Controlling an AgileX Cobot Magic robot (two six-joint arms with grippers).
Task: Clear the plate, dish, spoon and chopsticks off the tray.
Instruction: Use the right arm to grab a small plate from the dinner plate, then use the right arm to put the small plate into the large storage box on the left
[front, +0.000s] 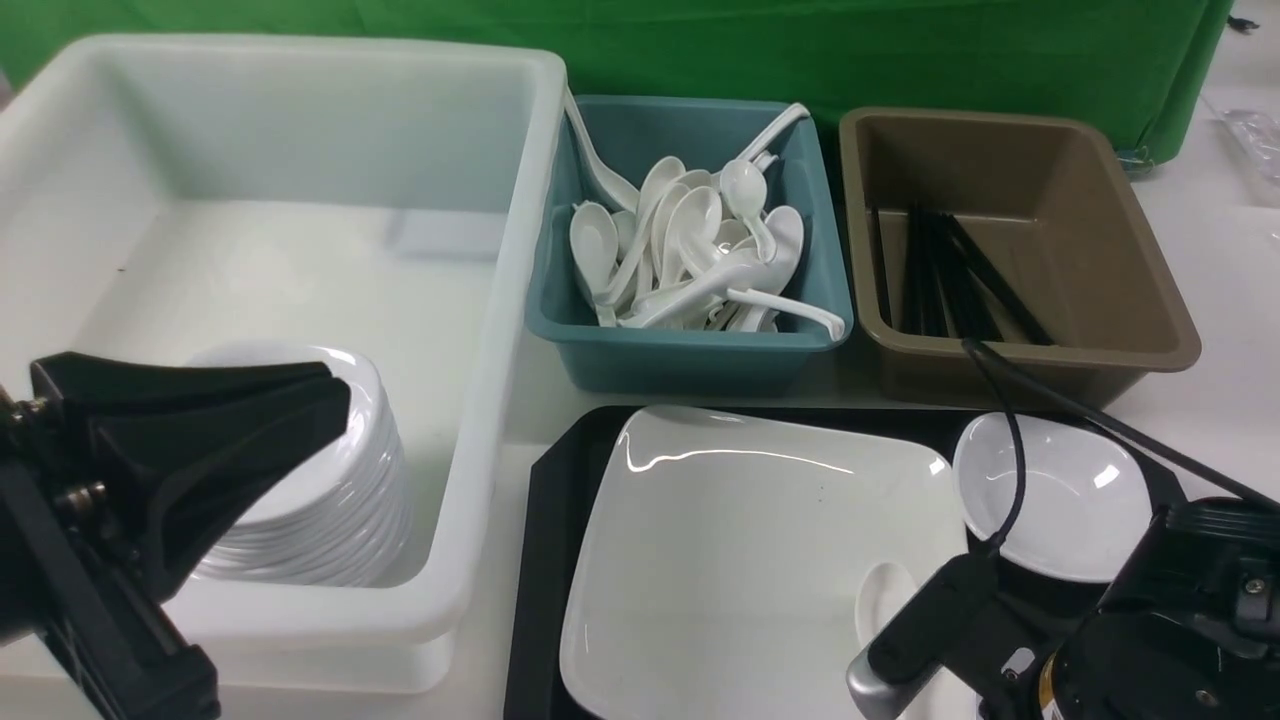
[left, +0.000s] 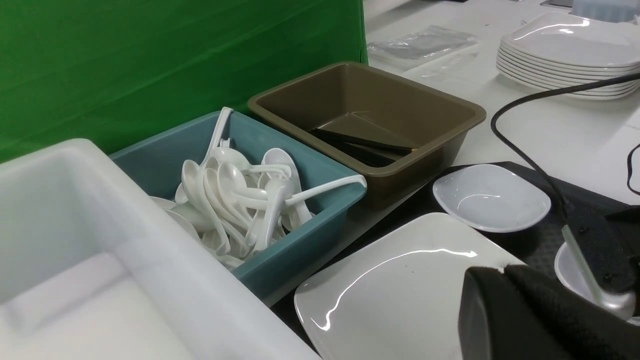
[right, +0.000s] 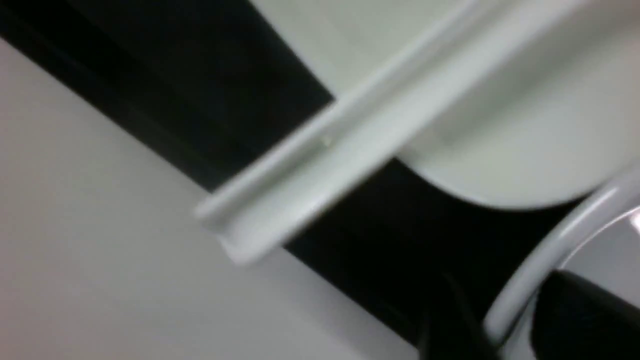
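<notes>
The black tray (front: 545, 560) holds the large white plate (front: 740, 540) and a small white dish (front: 1060, 490) at its right. The spoon (front: 885, 600) lies with its bowl on the plate's right front part, beside my right wrist camera (front: 925, 620). My right gripper (right: 510, 320) is low over the tray; its fingers stand on either side of a white curved rim (right: 520, 280), and the view is blurred. A white grooved handle (right: 320, 165) crosses that view. My left gripper (front: 340, 395) is shut and empty over the white bin. No chopsticks show on the tray.
A big white bin (front: 480, 400) at the left holds a stack of small dishes (front: 330, 520). A teal bin (front: 690, 350) holds several white spoons. A brown bin (front: 1040, 350) holds black chopsticks (front: 950, 280). A stack of plates (left: 570, 50) stands far right.
</notes>
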